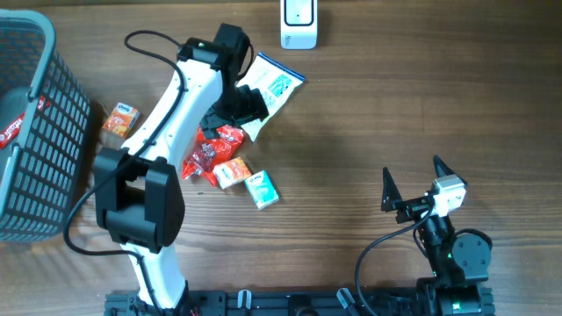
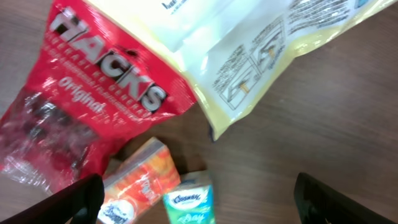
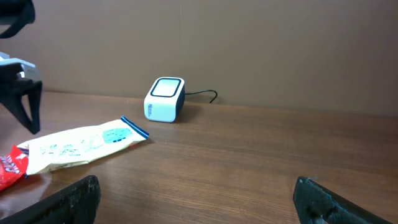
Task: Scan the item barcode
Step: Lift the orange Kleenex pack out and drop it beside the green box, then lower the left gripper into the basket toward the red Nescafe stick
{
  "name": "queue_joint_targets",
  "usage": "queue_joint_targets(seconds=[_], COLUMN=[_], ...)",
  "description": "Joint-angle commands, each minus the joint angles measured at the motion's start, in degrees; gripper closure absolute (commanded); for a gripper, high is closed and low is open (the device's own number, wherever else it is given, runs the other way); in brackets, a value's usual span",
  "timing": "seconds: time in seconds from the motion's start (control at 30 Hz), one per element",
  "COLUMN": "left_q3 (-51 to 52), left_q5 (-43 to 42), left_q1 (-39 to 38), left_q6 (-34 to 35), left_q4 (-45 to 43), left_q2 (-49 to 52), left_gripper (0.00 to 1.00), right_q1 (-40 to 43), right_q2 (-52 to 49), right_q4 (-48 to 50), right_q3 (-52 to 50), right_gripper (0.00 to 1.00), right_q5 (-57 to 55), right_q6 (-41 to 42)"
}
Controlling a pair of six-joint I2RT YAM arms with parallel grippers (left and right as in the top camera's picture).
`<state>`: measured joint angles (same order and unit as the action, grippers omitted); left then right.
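A white and yellow pouch [image 1: 276, 86] [image 2: 261, 56] [image 3: 84, 144] lies flat on the table in front of the white barcode scanner [image 1: 299, 24] [image 3: 165, 99], its lower end next to a red Hacks bag [image 1: 213, 147] [image 2: 81, 106]. My left gripper [image 1: 235, 107] [image 2: 199, 200] hangs open just above the pouch's near end and holds nothing. My right gripper [image 1: 413, 186] [image 3: 196, 200] stands open and empty at the front right, far from the items. No barcode shows clearly on the pouch.
An orange tissue pack [image 1: 232, 172] [image 2: 140, 186] and a green Kleenex pack [image 1: 262, 190] [image 2: 189, 202] lie in front of the red bag. A small orange pack [image 1: 120, 118] sits beside the grey basket [image 1: 35, 132] at the left edge.
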<state>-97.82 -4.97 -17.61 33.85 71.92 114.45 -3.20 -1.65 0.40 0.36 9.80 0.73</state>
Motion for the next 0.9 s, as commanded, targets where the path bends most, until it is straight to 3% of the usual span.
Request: queue_joint_targets(seconds=[0.0,0.17,0.37,0.67,0.87], left_q3=[-6.8,-21.5,-33.5,-34.9,-34.9], left_q5=[1.2,1.2,1.2,9.2,9.3], left_q1=[3.0,8.6,17.5,38.2,52.0], left_q6=[-0.4,-0.4,-0.4,7.3,14.1], left_q4=[4.8,13.2,14.0,12.7,12.5], left_q2=[-1.8,-4.5,-9.3,-13.4,-11.1], left_gripper=[0.05,0.01,0.0,0.0,0.0], right_q1=[0.2,0.2,0.2,0.2,0.2], right_q2=[0.0,0.0,0.0,0.0,0.0], right_q4=[0.2,0.2,0.2,0.2,0.2], right_q3=[-0.1,0.0,-0.1,0.0,0.0], right_gripper=[0.0,0.0,0.0,0.0,0.0], right_q5=[-0.6,-0.6,-0.6,-0.6,-0.6], right_q6=[-0.7,-0.7,-0.7,-0.7,-0.7])
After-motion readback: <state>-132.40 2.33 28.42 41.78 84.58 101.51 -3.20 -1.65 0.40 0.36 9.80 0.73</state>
